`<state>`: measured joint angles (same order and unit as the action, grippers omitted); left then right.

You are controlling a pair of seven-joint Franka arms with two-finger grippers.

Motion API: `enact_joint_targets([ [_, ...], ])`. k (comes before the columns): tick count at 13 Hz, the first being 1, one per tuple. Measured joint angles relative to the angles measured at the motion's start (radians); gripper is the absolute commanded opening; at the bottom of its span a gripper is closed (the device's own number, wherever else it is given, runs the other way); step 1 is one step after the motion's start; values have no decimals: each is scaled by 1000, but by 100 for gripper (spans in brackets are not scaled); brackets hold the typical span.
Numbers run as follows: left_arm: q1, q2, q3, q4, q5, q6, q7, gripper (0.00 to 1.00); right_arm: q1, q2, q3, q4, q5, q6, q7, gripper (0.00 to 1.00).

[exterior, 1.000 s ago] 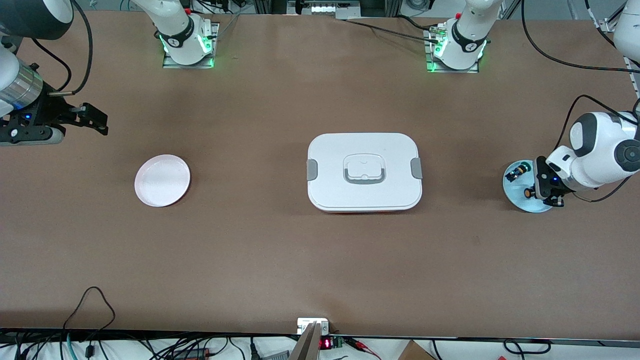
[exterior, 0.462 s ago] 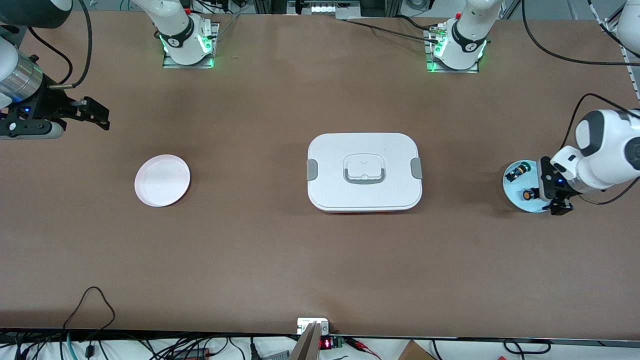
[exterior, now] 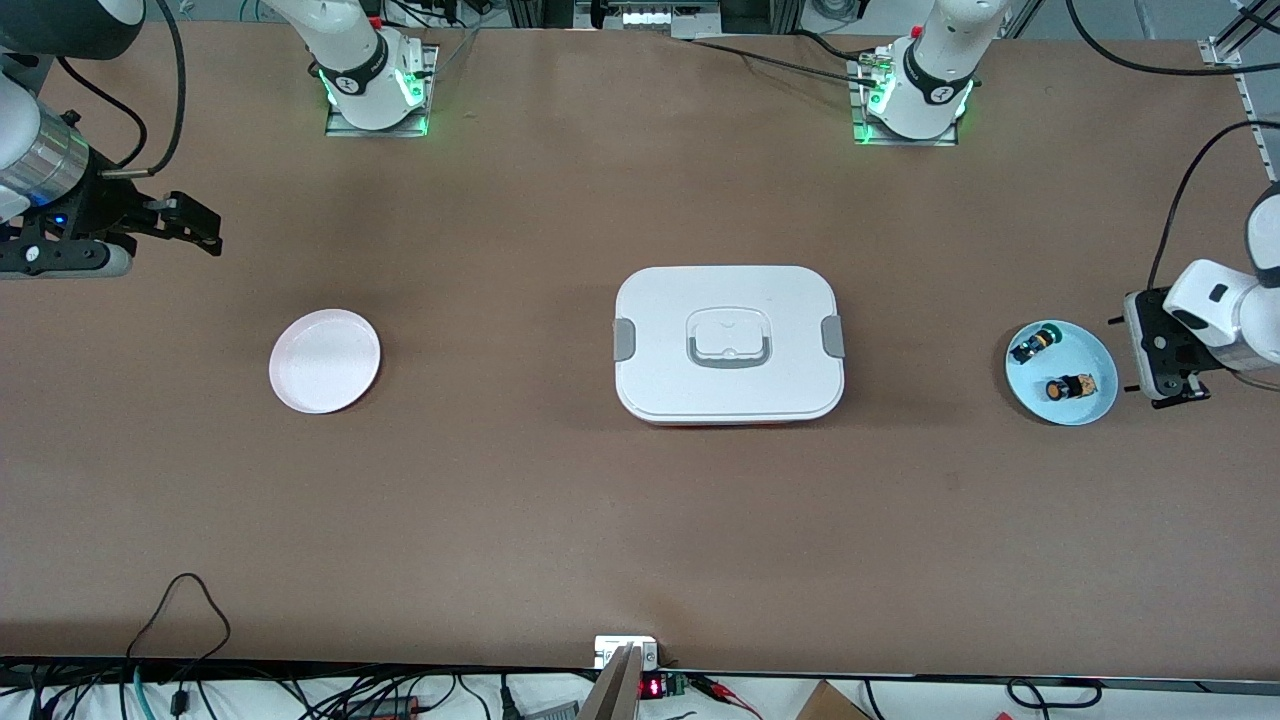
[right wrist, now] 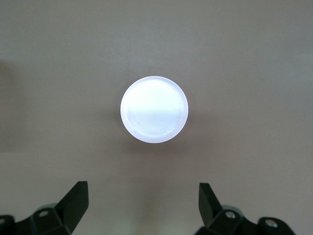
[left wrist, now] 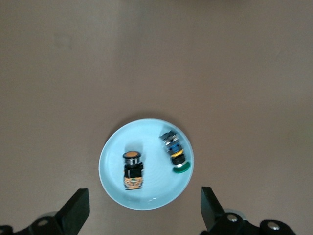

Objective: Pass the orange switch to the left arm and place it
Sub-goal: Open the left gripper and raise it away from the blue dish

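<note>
Orange switch beside green switch; box midtable

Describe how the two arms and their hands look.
Both arms are white with dark grey joints, green-lit bases and black cables. The left hand is black under a white wrist; the right hand is black below a silver ring, with a blue light.

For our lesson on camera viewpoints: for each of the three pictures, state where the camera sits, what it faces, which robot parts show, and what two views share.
Front view: high across the table, facing both bases; shows the box, the left gripper and the right gripper.
Left wrist view: looks down on the blue plate holding the orange switch; open jaws show.
Right wrist view: looks down on the white plate; open jaws show.
Shared: front and left wrist views both show the green switch.
</note>
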<state>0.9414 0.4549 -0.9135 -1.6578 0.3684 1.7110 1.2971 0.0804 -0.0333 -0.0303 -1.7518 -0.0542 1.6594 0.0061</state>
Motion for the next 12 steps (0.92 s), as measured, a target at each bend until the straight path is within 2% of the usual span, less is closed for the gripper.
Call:
enact_joint_targets([
  [2,-6,-7,-100,78,0,-162,-188,100,0,0,0,1,0,-19,0,100],
  [5,-8,-13,-200,146,0,-287,-428,100,-1,0,-1,16,0,-30,0,100],
  [7,-11,-22,-235,178,0,-311,-556,100,-1,0,-1,24,0,-30,0,100],
  [8,-25,-34,-232,188,0,-313,-599,100,-1,0,-1,25,0,-30,-3,100],
  [9,-65,-54,-195,198,-7,-315,-638,100,-1,0,-1,26,0,-30,-7,100],
  [10,-144,-90,-102,209,-50,-316,-676,100,-1,0,-1,26,2,-31,-10,100],
  [12,-358,-185,160,215,-172,-319,-780,100,-1,0,-1,29,10,-32,-11,100],
])
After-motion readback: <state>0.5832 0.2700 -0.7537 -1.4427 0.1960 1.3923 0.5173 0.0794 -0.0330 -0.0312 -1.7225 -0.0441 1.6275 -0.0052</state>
